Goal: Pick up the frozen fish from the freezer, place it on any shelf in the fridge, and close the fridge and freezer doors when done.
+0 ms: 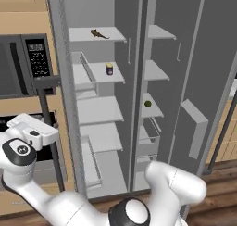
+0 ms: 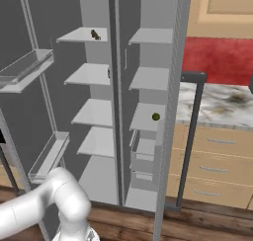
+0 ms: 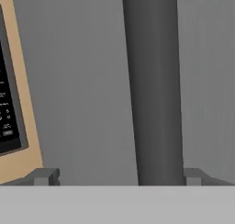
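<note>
The frozen fish (image 1: 98,34) (image 2: 95,35), small and dark brown, lies on the top shelf (image 1: 111,35) (image 2: 74,36) of the fridge (image 1: 99,111) (image 2: 96,111), the wider compartment. The narrower freezer (image 1: 155,72) (image 2: 148,79) holds a small green ball (image 1: 147,103) (image 2: 156,117). Both doors stand open: the fridge door (image 1: 62,81) (image 2: 20,111) (image 3: 78,81) on the left, the freezer door (image 1: 208,72) (image 2: 170,111) on the right. My gripper (image 1: 50,133) (image 3: 119,176) is open, and the fridge door's dark bar handle (image 1: 46,114) (image 3: 153,81) stands between its fingertips (image 3: 46,176).
A yellow-and-blue can (image 1: 109,68) stands on the fridge's second shelf. Clear bins (image 2: 24,67) line the inside of the fridge door. A black built-in microwave with keypad (image 1: 23,63) (image 3: 7,108) is left of the door. A marble counter (image 2: 222,101) over drawers lies to the right.
</note>
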Robot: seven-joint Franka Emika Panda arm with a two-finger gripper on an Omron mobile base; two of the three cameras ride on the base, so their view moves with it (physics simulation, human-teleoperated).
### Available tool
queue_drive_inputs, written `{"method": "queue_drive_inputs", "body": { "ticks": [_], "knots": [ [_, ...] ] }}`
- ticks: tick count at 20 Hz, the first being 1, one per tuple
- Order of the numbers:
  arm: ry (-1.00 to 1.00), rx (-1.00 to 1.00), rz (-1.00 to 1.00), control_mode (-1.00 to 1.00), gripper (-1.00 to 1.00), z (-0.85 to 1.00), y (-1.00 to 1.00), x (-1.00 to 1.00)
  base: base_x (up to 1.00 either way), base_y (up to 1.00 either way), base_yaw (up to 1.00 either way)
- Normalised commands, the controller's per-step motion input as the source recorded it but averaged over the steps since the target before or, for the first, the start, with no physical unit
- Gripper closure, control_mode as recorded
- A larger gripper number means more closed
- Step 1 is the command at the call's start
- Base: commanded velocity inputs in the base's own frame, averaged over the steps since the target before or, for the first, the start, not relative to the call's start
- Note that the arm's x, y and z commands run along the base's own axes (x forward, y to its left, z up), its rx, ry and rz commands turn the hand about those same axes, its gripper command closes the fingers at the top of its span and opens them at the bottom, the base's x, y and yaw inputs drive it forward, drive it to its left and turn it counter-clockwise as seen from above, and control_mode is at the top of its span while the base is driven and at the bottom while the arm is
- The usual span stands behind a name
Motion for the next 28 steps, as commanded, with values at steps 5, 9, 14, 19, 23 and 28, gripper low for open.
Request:
{"method": "queue_drive_inputs", "body": {
  "ticks": [5,9,14,19,23,28],
  "knots": [
    [-0.07,0.08,0.05,-1.00,-1.00,0.00,-1.00,0.58,0.00,0.00,0.00],
    [-0.01,0.07,0.04,-1.00,-1.00,0.00,-1.00,0.77,0.00,0.00,0.00],
    [-0.01,0.08,0.02,-1.00,-1.00,0.00,-1.00,0.79,0.00,0.00,0.00],
    [0.00,0.10,0.01,-1.00,-1.00,0.00,-1.00,0.93,0.00,0.00,0.00],
    [0.00,0.08,0.01,-1.00,-1.00,0.00,-1.00,0.93,0.00,0.00,0.00],
    [0.00,0.06,0.03,-1.00,-1.00,0.00,-0.92,0.81,0.00,0.00,0.00]
  ]
}}
